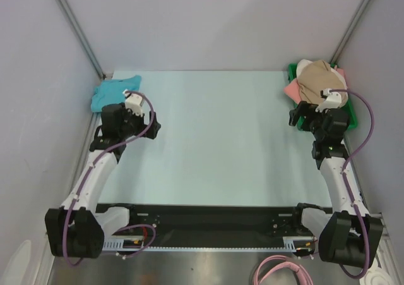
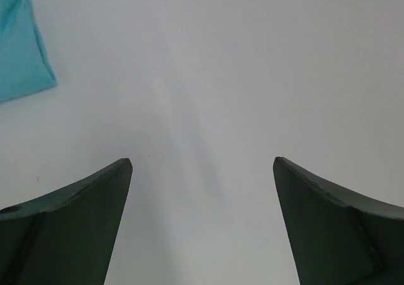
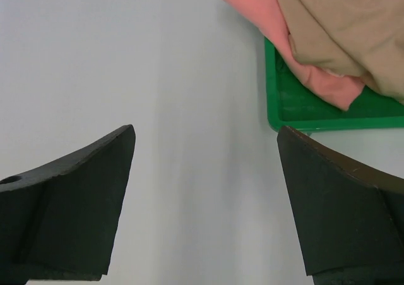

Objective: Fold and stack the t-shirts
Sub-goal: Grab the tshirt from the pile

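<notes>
Our left tool [image 2: 202,161] and right tool [image 3: 206,129] both stand wide, holding nothing. The right tool hangs just beside the green tray [image 3: 328,115], where the tan t-shirt [image 3: 353,26] lies heaped on the coral t-shirt [image 3: 262,16]. The teal t-shirt [image 1: 113,90] lies well apart from the tray, across the tabletop [image 1: 214,133]. We judge only the teal t-shirt folded so far.

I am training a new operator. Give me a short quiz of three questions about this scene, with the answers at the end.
1. True or false: the tan t-shirt lies partly over the coral-pink t-shirt at the green tray.
2. Which shirt lies alone at the far left corner of the table? A) the tan one B) the teal-blue t-shirt C) the coral-pink one
3. Fill in: the left gripper and the right gripper both stand ____, holding nothing.
Key: 1 true; 2 B; 3 open.
</notes>
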